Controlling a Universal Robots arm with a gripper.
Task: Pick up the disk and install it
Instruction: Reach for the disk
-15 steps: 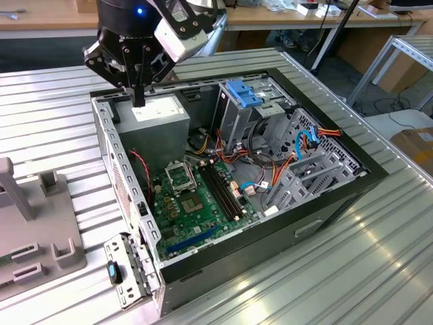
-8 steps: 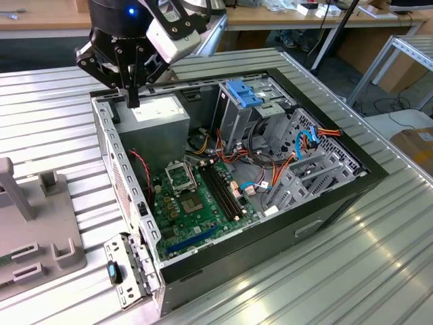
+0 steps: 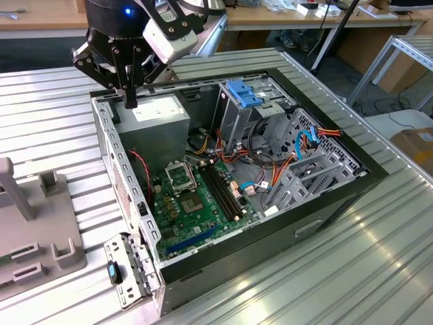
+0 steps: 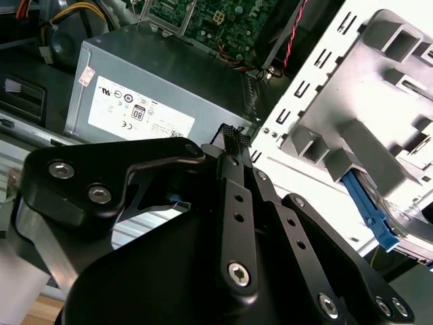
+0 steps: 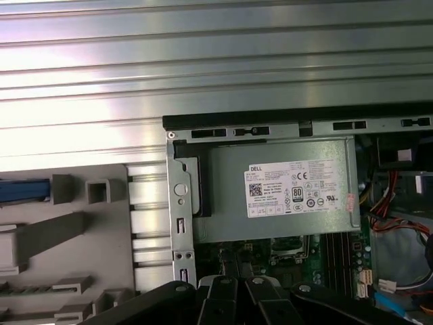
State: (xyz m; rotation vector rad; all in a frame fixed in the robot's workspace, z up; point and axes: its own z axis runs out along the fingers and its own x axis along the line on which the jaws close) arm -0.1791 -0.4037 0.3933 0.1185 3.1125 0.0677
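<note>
Closest to the lens, the gripper [image 4: 230, 135] has its two black fingers pressed together with nothing between them, so we carry nothing yet.

Under everything runs the ribbed metal table [image 3: 352, 271]. On it lies the open computer case [image 3: 325, 210], and just beside the case, at the exterior view's left, sits the grey fixture [image 3: 67, 244]. Inside the case, the grey power supply [image 3: 155, 132] fills the corner below us, and we hover above it, near the case wall. A light-blue bracket [image 3: 243, 91] stands empty further in, well apart from us.

Smallest of all is the disk [image 5: 24, 191]. It rests in the grey fixture outside the case, and we see little more than its blue edge in both wrist views.

We judge the step in hand to be the reach for the disk. To do it well, we want to stay high enough to clear the case wall, spread the fingers before we descend, line them up square with the blue frame, and close on its long edges rather than on the labelled face.
</note>
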